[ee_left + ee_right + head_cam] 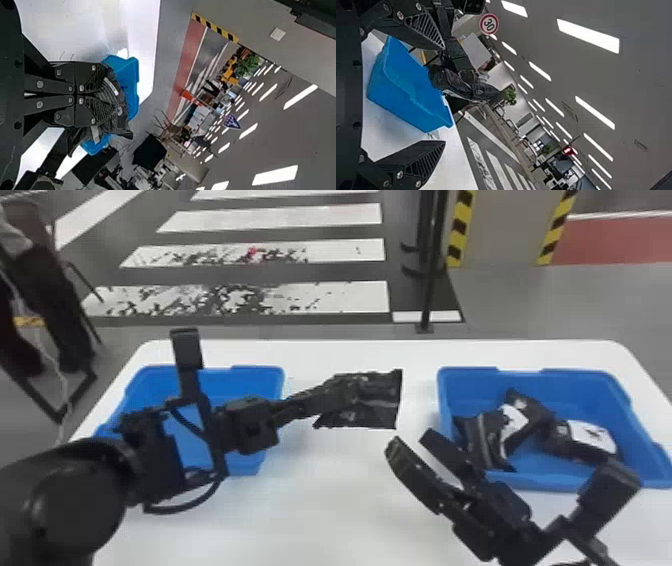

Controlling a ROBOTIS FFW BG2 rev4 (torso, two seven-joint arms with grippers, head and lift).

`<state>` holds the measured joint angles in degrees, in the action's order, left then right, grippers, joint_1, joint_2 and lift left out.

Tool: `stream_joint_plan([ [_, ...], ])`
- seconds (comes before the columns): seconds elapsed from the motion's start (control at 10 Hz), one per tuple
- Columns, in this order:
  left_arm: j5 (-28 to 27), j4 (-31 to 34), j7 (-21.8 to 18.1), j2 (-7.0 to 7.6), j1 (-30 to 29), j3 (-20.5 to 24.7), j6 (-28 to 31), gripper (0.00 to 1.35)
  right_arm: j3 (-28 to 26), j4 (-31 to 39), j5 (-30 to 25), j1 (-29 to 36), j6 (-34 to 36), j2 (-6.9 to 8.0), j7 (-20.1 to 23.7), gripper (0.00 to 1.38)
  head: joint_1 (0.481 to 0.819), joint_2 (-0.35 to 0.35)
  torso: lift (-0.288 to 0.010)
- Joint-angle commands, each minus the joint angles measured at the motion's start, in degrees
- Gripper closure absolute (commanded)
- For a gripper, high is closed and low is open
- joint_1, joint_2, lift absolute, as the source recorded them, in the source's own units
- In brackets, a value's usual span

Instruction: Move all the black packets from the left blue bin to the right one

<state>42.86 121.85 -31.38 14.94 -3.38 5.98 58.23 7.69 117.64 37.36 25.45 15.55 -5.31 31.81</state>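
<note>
In the head view my left gripper (345,390) is over the table between the two bins, shut on a black packet (377,407) that hangs from its fingers. The left wrist view has the left gripper (105,95) closed on the crumpled packet (119,122). My right gripper (412,439), fingers apart and holding nothing, is beside the near left corner of the right blue bin (550,481). Seen from its own wrist, the right gripper (443,95) frames the left blue bin (401,85). Several black packets (530,415) with white patches lie in the right bin.
The left blue bin (257,371) stands at the table's left, its inside partly hidden behind my left arm. Both bins rest on a white table (320,510). A dark post (427,290) stands on the floor beyond the far edge.
</note>
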Motion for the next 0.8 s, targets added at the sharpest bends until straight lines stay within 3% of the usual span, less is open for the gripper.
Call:
stream_joint_plan([
  [0.0,0.33,0.0,0.0,-0.17,0.43,-1.64,0.26,1.21,0.08,0.14,0.35,-0.43,0.06,-0.05,0.09,0.19,0.695,0.087,-0.185],
  [0.2,0.68,-0.56,0.09,-0.26,0.85,-3.01,0.69,1.21,0.42,0.42,0.35,-0.99,0.06,-0.05,0.09,0.22,0.695,0.062,-0.185],
  [0.3,0.91,-0.7,0.09,-0.26,1.13,-3.92,0.83,1.21,0.65,-0.43,0.69,-1.83,0.06,-0.05,0.09,0.41,0.695,0.056,-0.185],
  [0.4,1.13,-0.84,0.09,-0.26,1.41,-4.72,0.97,1.21,0.65,-1.41,1.95,-2.11,-0.5,0.12,0.09,0.75,0.695,0.049,-0.185],
  [0.7,1.82,-0.84,0.09,-0.26,0.85,-4.72,0.83,1.21,0.65,-3.24,2.86,-2.11,-4.72,0.12,0.09,1.28,0.695,0.029,-0.185],
])
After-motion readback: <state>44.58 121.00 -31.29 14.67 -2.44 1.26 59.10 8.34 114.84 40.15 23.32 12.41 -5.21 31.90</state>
